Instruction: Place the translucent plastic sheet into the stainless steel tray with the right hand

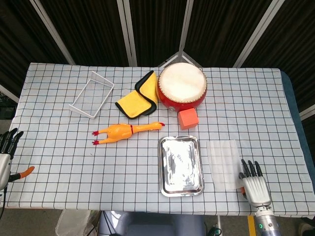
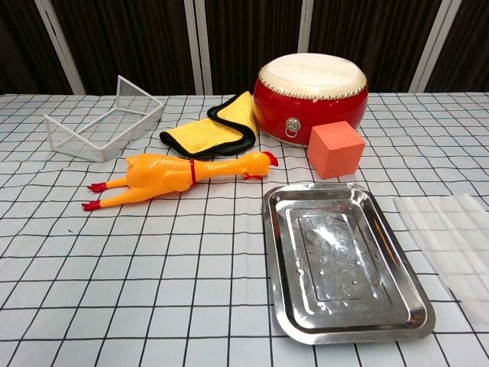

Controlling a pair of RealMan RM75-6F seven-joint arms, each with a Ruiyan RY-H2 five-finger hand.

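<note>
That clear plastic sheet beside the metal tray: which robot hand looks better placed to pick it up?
The right robot hand. Its fingertips reach the near corner of the translucent plastic sheet, just right of the stainless steel tray. The left robot hand sits at the table's far left edge.
</note>
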